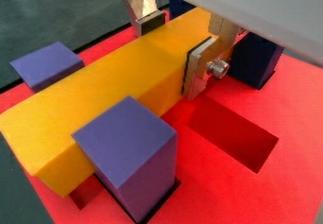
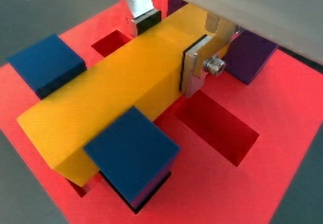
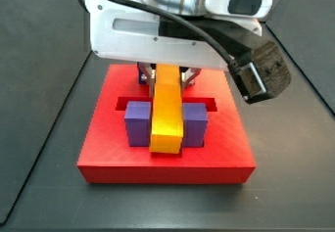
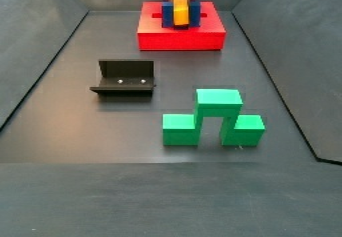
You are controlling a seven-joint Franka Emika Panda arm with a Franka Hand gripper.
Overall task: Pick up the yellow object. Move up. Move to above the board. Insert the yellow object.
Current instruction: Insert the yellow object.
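While the end effector (image 1: 177, 50) is clamping the yellow object (image 1: 108, 100) between purple blocks (image 1: 127, 152) over the board (image 3: 164, 158) | risk: tilting bar is jamming on slot edges below.

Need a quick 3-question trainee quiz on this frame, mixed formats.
1. True or false: the hand grips the yellow bar.
2. The bar lies between two upright blocks on the red board. Which colour? A) purple B) green
3. Fill in: the stepped block on the floor is ____.

Key: 1 true; 2 A; 3 green
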